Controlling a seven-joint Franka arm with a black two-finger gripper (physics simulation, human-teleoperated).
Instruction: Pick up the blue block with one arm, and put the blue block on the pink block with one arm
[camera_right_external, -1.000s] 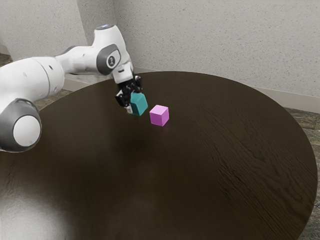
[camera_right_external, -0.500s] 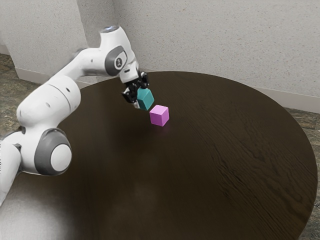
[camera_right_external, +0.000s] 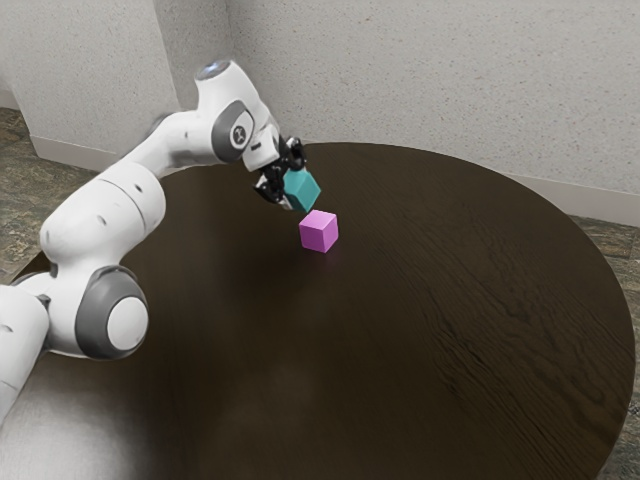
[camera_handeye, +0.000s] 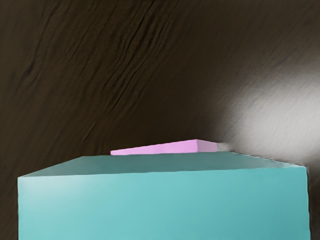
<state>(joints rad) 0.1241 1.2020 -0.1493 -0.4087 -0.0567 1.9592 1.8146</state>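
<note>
Raised higher, blue block (camera_right_external: 304, 188) hangs clear of pink block (camera_right_external: 319, 231).

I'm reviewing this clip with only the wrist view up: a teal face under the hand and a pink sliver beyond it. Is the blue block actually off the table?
Observer: Yes. In the exterior view the blue block hangs in the air, clamped in the claw, clear of the table.
Operator: Is it level?
Observer: No, it is held tilted.
Operator: And the pink block?
Observer: The pink block sits on the table, below the blue block and slightly toward the exterior view's right. The two do not touch.
</note>
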